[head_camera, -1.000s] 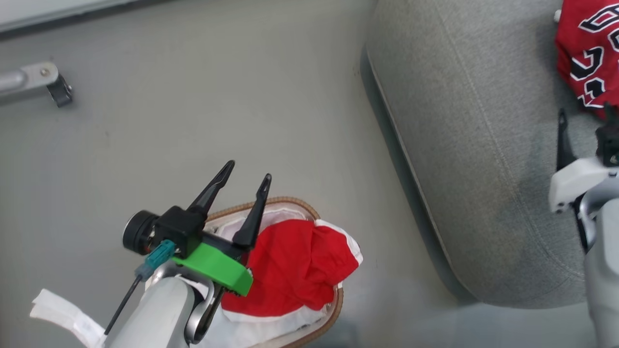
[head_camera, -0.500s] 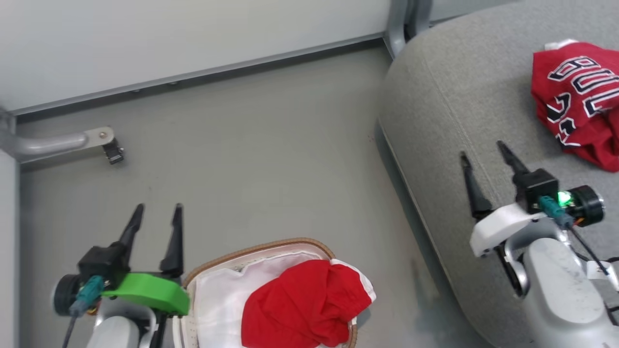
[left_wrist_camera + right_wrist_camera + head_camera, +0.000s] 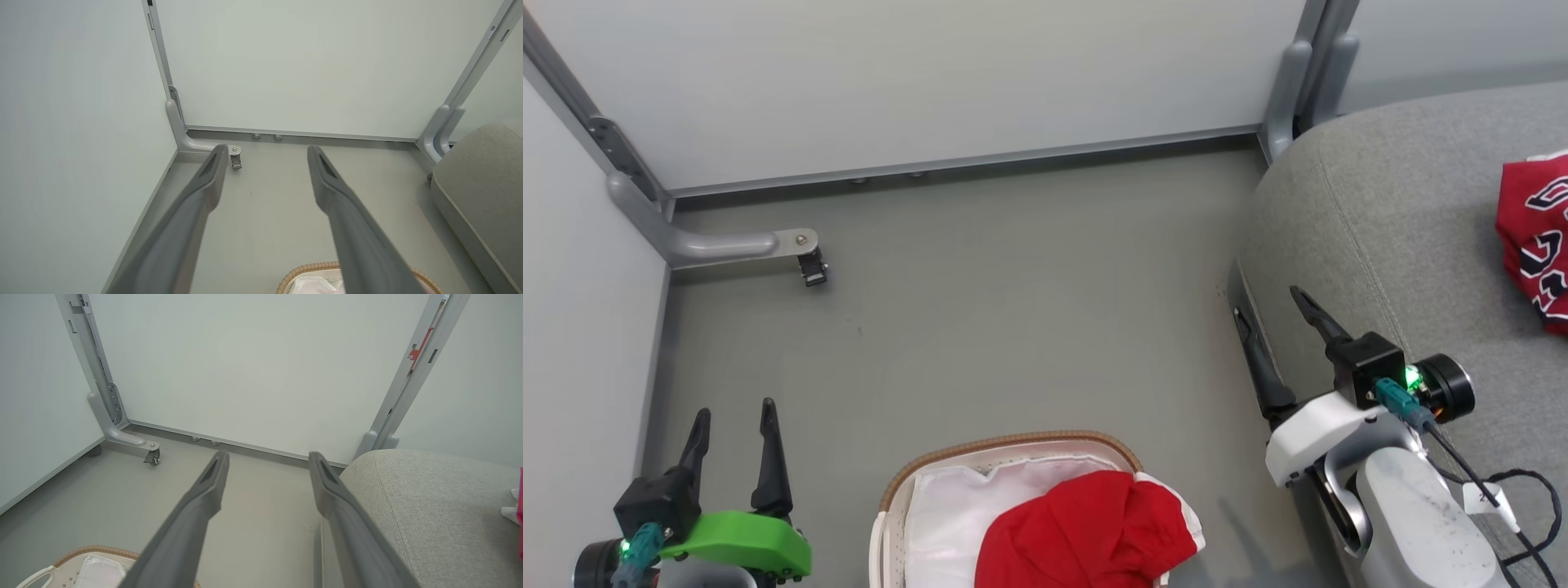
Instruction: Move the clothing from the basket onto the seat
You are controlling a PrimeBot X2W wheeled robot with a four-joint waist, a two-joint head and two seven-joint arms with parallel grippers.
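A plain red garment with white edging [image 3: 1094,531] lies heaped in the white basket [image 3: 1013,441] with its tan braided rim, at the bottom middle of the head view. The red jersey with dark lettering [image 3: 1535,237] lies on the grey seat [image 3: 1405,212] at the right. My left gripper [image 3: 734,410] stands open and empty over the floor, left of the basket. My right gripper [image 3: 1268,304] is open and empty at the seat's near edge, well short of the jersey. The wrist views show both the left gripper [image 3: 266,150] and the right gripper [image 3: 268,455] with jaws apart, and the basket rim [image 3: 310,267] low in frame.
Pale wall panels close off the far side and the left. A grey frame foot with a small caster [image 3: 813,269] juts onto the floor at the far left. An upright frame post [image 3: 1290,90] stands by the seat's far corner. Grey floor lies between basket and seat.
The head camera has swung, shifting the whole picture. My left gripper has left its place over the basket and now sits to its left. My right gripper has drawn back from the jersey to the seat's edge.
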